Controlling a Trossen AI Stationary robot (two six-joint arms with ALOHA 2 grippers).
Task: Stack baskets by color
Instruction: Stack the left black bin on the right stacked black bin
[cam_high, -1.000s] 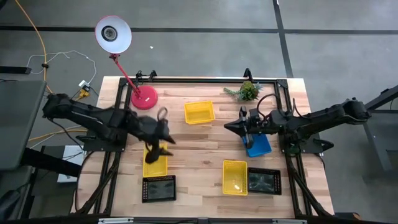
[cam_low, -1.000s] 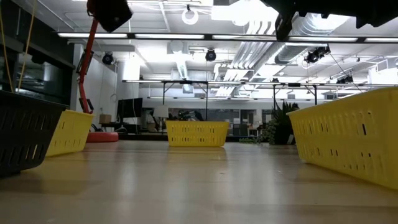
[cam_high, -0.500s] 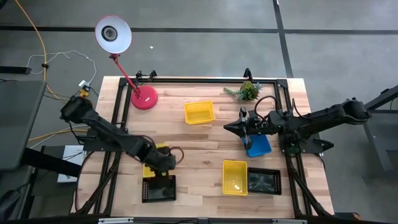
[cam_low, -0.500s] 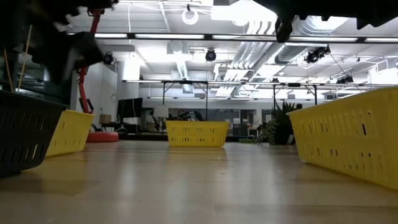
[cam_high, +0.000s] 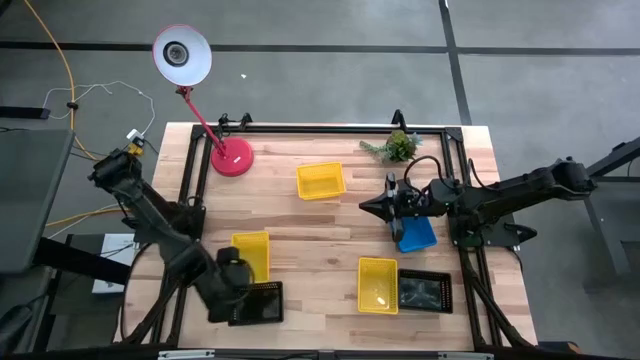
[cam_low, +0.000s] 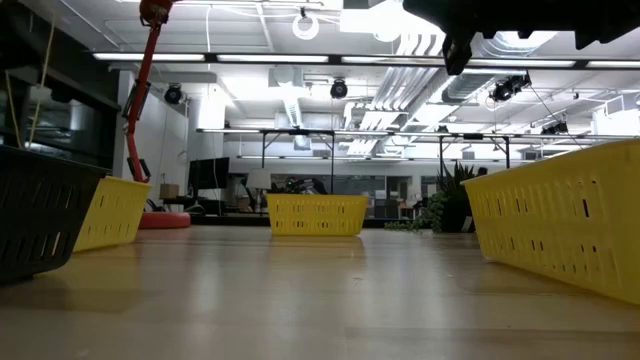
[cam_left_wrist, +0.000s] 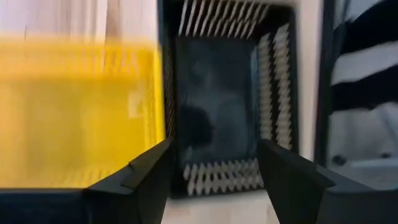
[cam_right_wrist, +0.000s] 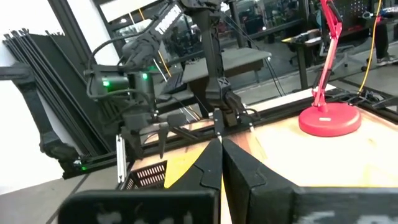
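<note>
My left gripper hovers open, pointing steeply down, over the left end of a black basket at the near left. That basket rests on the table beside a yellow basket. Another yellow basket sits at mid-table. A third yellow basket lies at the near right beside a second black basket. My right gripper is shut and empty, held level above the table. A blue basket lies partly under that arm.
A red-based desk lamp stands at the far left and a small green plant at the far right. A black frame rail runs along the far edge. Bare wood lies between the left and right baskets.
My left gripper has swung from above the left yellow basket toward the table's near left corner. It has sunk and tipped further down, and now hangs over the black basket. No basket has moved.
</note>
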